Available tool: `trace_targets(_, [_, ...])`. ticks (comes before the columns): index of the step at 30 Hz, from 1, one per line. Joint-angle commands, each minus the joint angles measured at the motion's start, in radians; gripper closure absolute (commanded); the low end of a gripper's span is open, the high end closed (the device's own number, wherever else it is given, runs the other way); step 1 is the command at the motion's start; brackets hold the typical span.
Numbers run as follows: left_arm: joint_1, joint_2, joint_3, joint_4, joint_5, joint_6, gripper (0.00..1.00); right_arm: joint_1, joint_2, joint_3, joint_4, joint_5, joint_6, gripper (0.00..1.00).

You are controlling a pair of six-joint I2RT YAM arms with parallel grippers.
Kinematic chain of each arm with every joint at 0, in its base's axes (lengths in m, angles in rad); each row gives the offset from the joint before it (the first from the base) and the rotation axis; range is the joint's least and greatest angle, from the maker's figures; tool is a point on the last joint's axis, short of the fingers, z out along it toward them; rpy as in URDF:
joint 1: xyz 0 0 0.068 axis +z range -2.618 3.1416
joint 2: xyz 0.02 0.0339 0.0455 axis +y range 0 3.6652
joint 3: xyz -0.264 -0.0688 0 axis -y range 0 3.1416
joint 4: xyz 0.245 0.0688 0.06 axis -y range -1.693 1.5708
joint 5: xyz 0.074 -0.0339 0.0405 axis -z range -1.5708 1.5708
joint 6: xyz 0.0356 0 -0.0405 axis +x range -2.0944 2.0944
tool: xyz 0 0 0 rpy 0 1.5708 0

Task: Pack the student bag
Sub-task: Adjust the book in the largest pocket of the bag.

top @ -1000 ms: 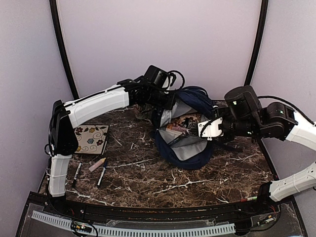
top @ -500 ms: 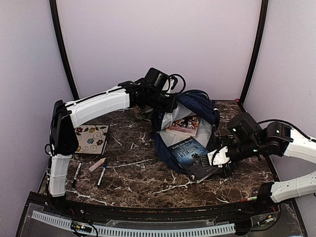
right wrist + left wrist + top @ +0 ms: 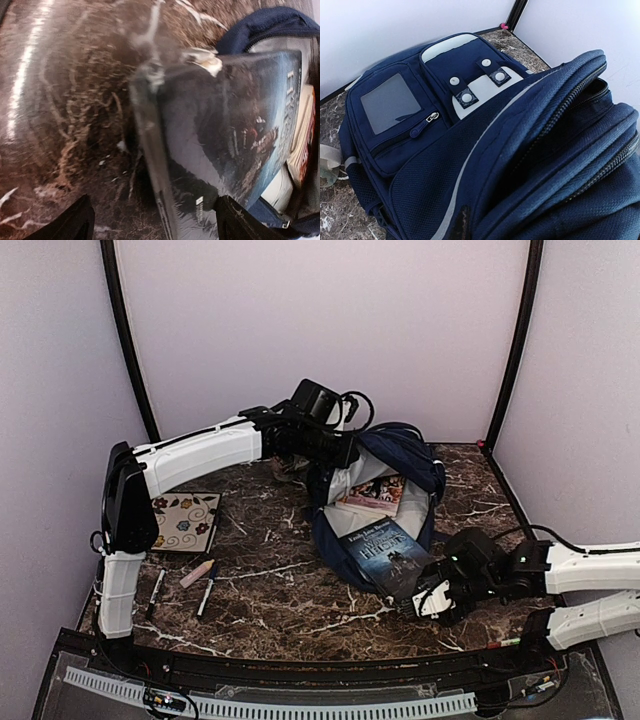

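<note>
I see the bag (image 3: 412, 455) at the rear centre of the tabletop (image 3: 300, 610), lying with its open mouth toward the arms. The left fingers (image 3: 343, 450) are closed on the bag's raised top rim. The left wrist view shows the bag's navy front pockets. A dark book (image 3: 385, 552) lies half in the mouth, its near corner out over the tabletop. A second book (image 3: 375, 492) lies deeper inside. The right fingers (image 3: 80, 222) are spread wide and hold nothing, just beside the dark book's near corner. A flowered notebook (image 3: 185, 520) and pens (image 3: 207, 595) lie at the left, well apart from the bag.
</note>
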Motion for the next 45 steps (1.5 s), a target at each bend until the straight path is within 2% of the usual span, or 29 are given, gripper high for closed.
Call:
trace_targets(1, [0.018,-0.059,-0.001,0.124,0.018,-0.050,1.00,0.007,0.046,-0.105,0.377,0.170,-0.047,0.19])
trace_targets(4, [0.020,-0.060,0.001,0.122,0.024,-0.049,1.00,0.006,0.059,-0.165,0.579,0.244,-0.101,0.24])
trace_targets(6, [0.020,-0.060,0.000,0.124,0.035,-0.049,1.00,0.005,0.056,-0.111,0.558,0.249,-0.074,0.36])
trace_targets(8, [0.020,-0.058,0.002,0.127,0.045,-0.051,1.00,0.004,0.059,-0.021,0.467,0.246,-0.026,0.51])
trace_targets(10, [0.020,-0.058,0.005,0.126,0.049,-0.050,1.00,0.001,0.063,0.063,0.433,0.247,-0.005,0.58])
trace_targets(14, [0.020,-0.058,0.004,0.121,0.052,-0.052,1.00,-0.003,0.094,0.160,0.395,0.247,0.002,0.60])
trace_targets(20, [0.020,-0.059,0.006,0.118,0.078,-0.065,1.00,-0.007,0.186,0.150,0.431,0.247,0.002,0.60])
trace_targets(24, [0.020,-0.062,0.007,0.123,0.099,-0.066,1.00,-0.030,0.230,0.229,0.308,0.247,0.002,0.60])
trace_targets(25, [0.020,-0.063,0.008,0.124,0.100,-0.066,1.00,-0.038,0.233,0.275,0.270,0.135,0.035,0.85])
trace_targets(26, [0.019,-0.063,0.009,0.125,0.102,-0.064,1.00,-0.043,0.232,0.309,0.240,0.096,0.056,0.99])
trace_targets(35, [0.023,-0.066,0.016,0.126,0.088,-0.063,1.00,-0.047,0.176,0.562,-0.015,0.086,0.097,1.00])
trace_targets(45, [0.028,-0.066,0.031,0.110,0.076,-0.070,1.00,-0.047,0.079,0.590,-0.014,0.226,0.012,1.00])
